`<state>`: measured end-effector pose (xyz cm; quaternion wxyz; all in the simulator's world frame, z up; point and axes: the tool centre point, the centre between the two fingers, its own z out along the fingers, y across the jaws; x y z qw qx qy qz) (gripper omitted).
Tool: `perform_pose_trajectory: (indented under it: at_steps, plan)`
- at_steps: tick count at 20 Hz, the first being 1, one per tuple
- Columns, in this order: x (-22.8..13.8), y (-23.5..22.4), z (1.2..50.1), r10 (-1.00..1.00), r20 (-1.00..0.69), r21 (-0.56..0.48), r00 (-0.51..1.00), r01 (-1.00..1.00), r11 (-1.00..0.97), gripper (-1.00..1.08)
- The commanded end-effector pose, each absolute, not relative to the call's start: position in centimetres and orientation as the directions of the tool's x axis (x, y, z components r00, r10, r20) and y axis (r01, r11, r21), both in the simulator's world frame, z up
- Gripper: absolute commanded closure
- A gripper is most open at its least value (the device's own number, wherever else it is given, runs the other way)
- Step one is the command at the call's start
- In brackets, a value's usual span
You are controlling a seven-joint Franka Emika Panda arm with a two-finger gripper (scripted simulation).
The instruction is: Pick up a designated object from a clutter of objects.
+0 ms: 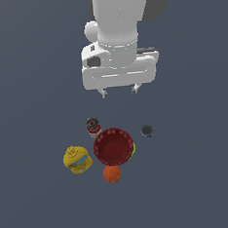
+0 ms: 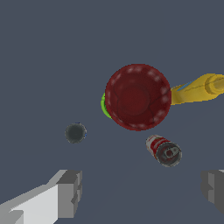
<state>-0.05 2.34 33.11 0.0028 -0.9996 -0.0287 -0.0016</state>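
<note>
The small dark can stands alone on the grey floor at the exterior view's right of the dark red ribbed bowl. It also shows in the wrist view, apart from the bowl. My gripper hangs open and empty well above the clutter, its fingers spread wide. The red-white can stands behind the bowl. The yellow container sits at the bowl's left and the orange ball at its front.
A green thing peeks out from under the bowl's rim on the side toward the small dark can. The red-white can and the yellow container also show in the wrist view. The floor is plain grey.
</note>
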Motion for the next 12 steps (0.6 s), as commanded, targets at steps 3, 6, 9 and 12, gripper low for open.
perform_pose_trajectory:
  at_steps: [3, 6, 9, 12]
  plan:
    - [0.0, 2.5, 33.1, 0.058, 0.004, -0.007, 0.998, 0.058, -0.998, -0.92]
    - [0.3, 3.1, 33.1, 0.058, 0.010, -0.017, 0.998, 0.058, -0.998, -0.92]
    - [0.6, 3.8, 33.1, 0.059, 0.016, -0.027, 0.998, 0.059, -0.998, -0.92]
    - [0.7, 4.0, 33.1, 0.059, 0.017, -0.029, 0.998, 0.059, -0.998, -0.92]
